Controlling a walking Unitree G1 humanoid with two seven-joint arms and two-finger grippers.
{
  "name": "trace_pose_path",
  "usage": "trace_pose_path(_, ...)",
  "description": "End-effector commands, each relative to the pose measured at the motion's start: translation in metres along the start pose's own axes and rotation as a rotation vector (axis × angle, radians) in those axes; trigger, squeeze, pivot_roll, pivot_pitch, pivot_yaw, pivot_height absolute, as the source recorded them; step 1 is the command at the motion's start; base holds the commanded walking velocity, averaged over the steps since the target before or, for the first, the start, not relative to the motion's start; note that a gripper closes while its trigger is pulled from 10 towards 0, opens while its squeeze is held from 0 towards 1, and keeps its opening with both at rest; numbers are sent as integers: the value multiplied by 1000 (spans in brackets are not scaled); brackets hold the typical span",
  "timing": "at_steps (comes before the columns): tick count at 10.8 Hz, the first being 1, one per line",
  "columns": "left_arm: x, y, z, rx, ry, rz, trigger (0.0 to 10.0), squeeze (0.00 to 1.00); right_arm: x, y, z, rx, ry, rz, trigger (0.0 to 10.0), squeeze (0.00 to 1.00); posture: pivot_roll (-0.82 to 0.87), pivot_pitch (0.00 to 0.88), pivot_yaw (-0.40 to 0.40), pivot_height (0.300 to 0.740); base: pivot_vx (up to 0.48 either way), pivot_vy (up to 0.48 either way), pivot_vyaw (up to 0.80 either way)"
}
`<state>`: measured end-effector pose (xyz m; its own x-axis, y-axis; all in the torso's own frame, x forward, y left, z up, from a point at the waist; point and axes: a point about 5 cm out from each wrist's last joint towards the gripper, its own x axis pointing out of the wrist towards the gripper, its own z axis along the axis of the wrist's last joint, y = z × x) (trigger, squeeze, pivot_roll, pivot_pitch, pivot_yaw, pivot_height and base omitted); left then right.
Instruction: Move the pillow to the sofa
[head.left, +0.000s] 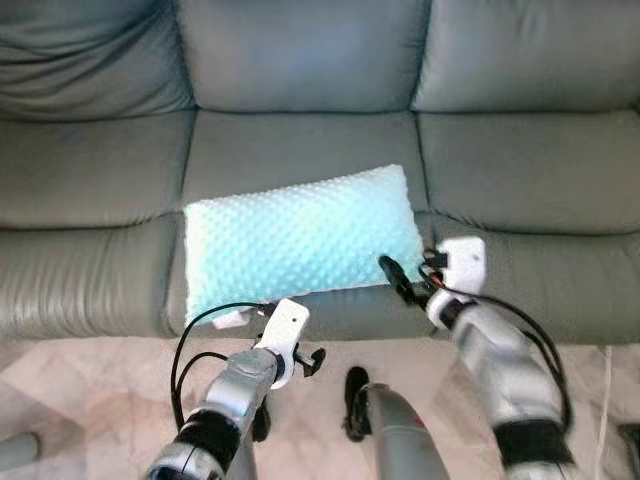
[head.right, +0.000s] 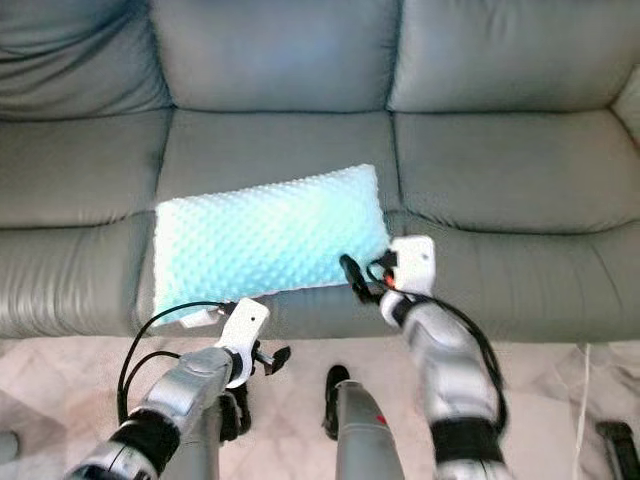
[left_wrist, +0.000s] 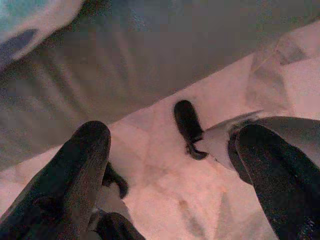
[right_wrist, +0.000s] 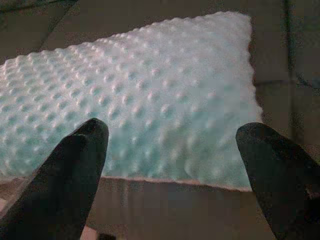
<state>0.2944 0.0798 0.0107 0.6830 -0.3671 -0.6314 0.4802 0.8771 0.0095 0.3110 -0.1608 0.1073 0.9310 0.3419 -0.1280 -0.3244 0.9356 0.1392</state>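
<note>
Pillow (head.left: 300, 240) lay on the sofa (head.left: 520, 170) middle seat, overhanging its front edge; its near corner sat behind the left arm. Right tool (right_wrist: 172, 165) gaped wide near the pillow's front right corner, gripping nothing. Left tool (left_wrist: 175, 170) spread wide above the floor (left_wrist: 165, 175), empty.

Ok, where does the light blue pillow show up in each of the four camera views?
Left eye view: pillow at centre, on the sofa's middle seat.
Right eye view: pillow left of centre, same seat.
Left wrist view: one corner at the top left edge.
Right wrist view: pillow beyond the open right pincer.
Shared landmark: grey sofa.
</note>
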Motion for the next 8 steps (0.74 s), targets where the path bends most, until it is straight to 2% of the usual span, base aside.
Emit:
trace_pose_path(1, 1, 0, -15, 9, 35, 38, 10000, 0, -7, 5, 3, 9, 5, 1, 10000, 0, -197, 445, -30, 740, 0, 0, 0)
trace_pose_path(3, 3, 11, -10, 13, -8, 154, 10000, 0, -18, 12, 7, 16, 13, -2, 10000, 0, -207, 442, -31, 740, 0, 0, 0)
trace_pose_path(5, 0, 33, -4, 25, -43, 312, 10000, 0, -23, 16, 7, 33, 26, -19, 10000, 0, -217, 439, -31, 740, 0, 0, 0)
trace_pose_path(7, -6, 56, -4, 53, -31, 458, 10000, 0, -23, 19, 11, 40, 33, -22, 10000, 0, -214, 439, -29, 740, 0, 0, 0)
trace_pose_path(8, -8, 64, -4, 35, -34, 499, 10000, 0, -24, 19, 12, 43, 36, -27, 10000, 0, -213, 440, -28, 740, 0, 0, 0)
